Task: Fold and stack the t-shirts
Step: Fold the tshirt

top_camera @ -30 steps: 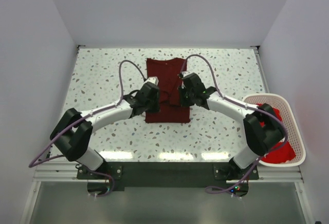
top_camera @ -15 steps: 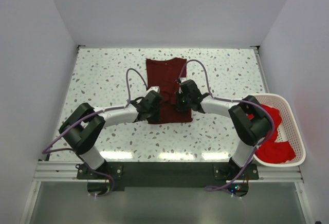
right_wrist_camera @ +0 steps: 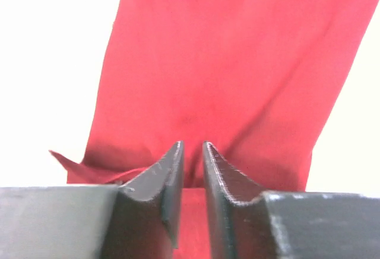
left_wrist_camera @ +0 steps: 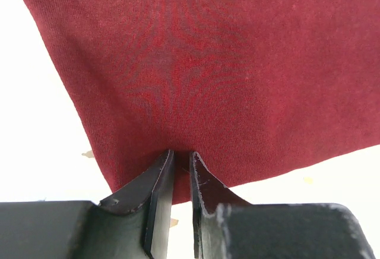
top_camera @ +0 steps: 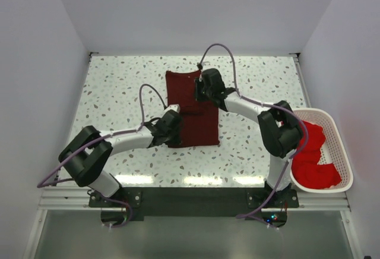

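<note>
The dark maroon t-shirt [top_camera: 199,125] lies folded into a long strip in the middle of the table; its far part sits skewed to the left. My left gripper [top_camera: 176,125] is at its near left edge. In the left wrist view the left gripper [left_wrist_camera: 179,152] is closed to a thin gap with the maroon cloth [left_wrist_camera: 208,63] pinched in it. My right gripper [top_camera: 201,88] is over the shirt's far right part. In the right wrist view the right gripper [right_wrist_camera: 192,144] is nearly closed just above the cloth [right_wrist_camera: 225,63], holding nothing. Brighter red t-shirts [top_camera: 313,165] lie bunched in the basket.
The white mesh basket [top_camera: 346,152] stands at the table's right near corner, beside the right arm's base. The speckled table [top_camera: 119,87] is walled at the left, back and right.
My right gripper has moved from the shirt's near end to its far right part. My left gripper stays at the near left edge. The shirt now looks skewed, its near part wider.
</note>
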### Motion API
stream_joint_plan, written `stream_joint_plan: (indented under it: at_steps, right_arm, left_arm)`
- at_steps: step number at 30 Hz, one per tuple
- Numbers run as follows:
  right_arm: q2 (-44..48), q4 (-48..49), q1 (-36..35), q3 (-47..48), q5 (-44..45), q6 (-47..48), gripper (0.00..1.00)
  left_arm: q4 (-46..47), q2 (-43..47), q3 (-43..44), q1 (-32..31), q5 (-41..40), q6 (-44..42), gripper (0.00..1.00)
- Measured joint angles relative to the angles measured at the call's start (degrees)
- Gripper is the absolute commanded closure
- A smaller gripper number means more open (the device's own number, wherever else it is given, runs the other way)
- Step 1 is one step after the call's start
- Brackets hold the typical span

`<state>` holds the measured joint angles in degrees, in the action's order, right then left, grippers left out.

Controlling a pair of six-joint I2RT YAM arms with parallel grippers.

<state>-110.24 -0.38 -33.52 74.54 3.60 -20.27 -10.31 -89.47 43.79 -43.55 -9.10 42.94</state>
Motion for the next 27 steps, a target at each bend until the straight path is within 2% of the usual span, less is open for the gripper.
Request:
stream_joint_plan:
  at_steps: [2, 5, 11, 16, 19, 23, 27]
  right_arm:
    - [0.42, 0.28, 0.37, 2.82, -0.68, 1.14, 0.69]
    - [2.51, 1.25, 0.22, 1.95, -4.90, 2.51, 0.68]
    - [8.04, 1.79, -2.27, -10.58, -15.67, 1.97, 0.68]
    - [10.60, 1.77, -2.47, -20.00, -20.33, -0.96, 0.65]
    - [14.95, 2.32, -1.16, -24.52, -23.74, -3.80, 0.62]
    - [20.83, 7.50, 1.75, -30.51, -29.35, -8.11, 0.60]
    - [20.81, 14.05, 4.81, -36.61, -34.10, -12.61, 0.60]
  left_arm:
    - [-0.37, 0.94, -0.79, -0.07, 0.07, 0.07, 0.78]
    - [-0.92, 2.32, -1.92, -0.09, 0.11, 0.42, 0.77]
    - [-1.29, 4.07, -3.45, -0.09, 0.39, 1.09, 0.76]
    - [-3.39, 7.43, -4.15, -0.09, -0.04, 2.23, 0.66]
    - [-4.04, 12.66, -4.59, -0.09, -0.63, 2.91, 0.63]
    - [0.52, 19.28, -7.02, 1.03, 1.01, 3.48, 0.65]
    - [8.04, 17.57, -12.61, 5.68, 6.32, 5.22, 0.72]
